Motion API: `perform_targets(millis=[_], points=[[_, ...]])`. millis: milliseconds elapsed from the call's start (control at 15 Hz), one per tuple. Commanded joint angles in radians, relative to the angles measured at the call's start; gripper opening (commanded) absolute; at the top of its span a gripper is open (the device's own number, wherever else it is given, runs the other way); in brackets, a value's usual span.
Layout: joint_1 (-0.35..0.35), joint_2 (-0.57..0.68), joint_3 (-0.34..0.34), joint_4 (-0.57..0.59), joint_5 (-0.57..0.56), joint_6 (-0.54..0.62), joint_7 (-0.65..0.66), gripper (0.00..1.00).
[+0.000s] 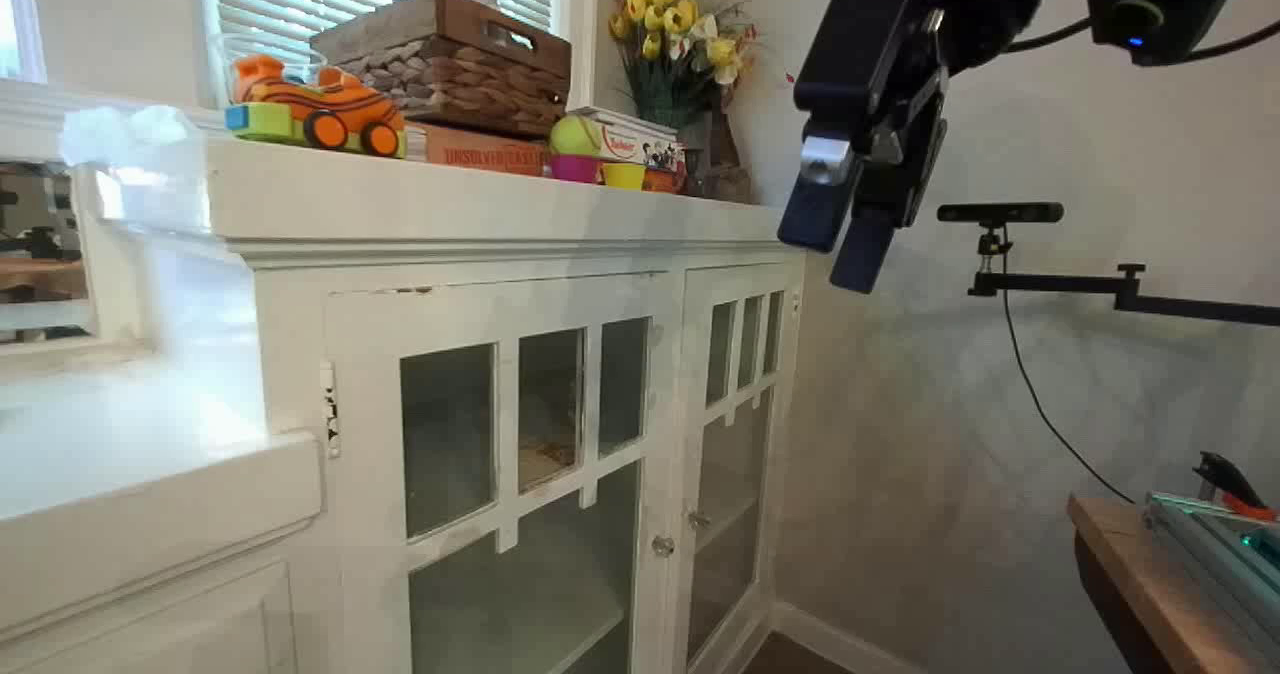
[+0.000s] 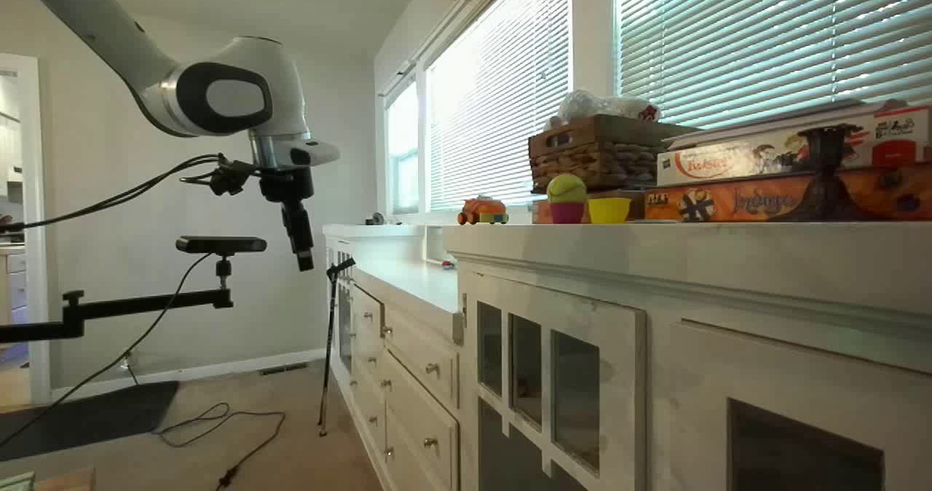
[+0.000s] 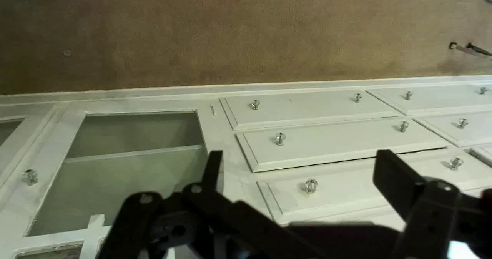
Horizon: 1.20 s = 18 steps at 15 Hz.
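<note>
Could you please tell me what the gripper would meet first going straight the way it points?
Pointing steeply down, the gripper would probably meet the bottom drawer front, or possibly the carpet; depth is unclear.

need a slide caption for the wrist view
Open, empty fingers, with white drawers, clear knobs and a glass-paned cabinet door beyond them, brown floor across the top.

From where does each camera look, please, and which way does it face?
An exterior view, outside the robot, looks along the white cabinet to the end wall; mostly the gripper shows.
An exterior view, also outside, looks along the drawers to the far wall; the arm and gripper show.
The wrist view, on the wrist, looks past the open fingers at drawers, cabinet and floor.
Both exterior views share the orange toy car and the basket, seemingly from opposite ends.
</note>
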Motion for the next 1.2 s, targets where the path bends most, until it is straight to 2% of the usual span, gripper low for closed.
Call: perform_targets(millis=[0, 467, 600, 667, 800, 1133], points=[[0.012, 0.000, -0.013, 0.001, -0.009, -0.001, 0.006, 1.00], [0.012, 0.000, -0.013, 0.001, -0.009, -0.001, 0.006, 1.00], [-0.064, -0.001, 0.023, -0.018, -0.122, 0.029, 0.068, 1.00], [-0.081, 0.000, 0.017, -0.023, -0.141, 0.035, 0.081, 1.00], [-0.177, 0.011, 0.038, -0.049, -0.252, 0.068, 0.180, 1.00], [-0.329, 0.059, 0.019, -0.099, -0.377, 0.105, 0.360, 1.00]])
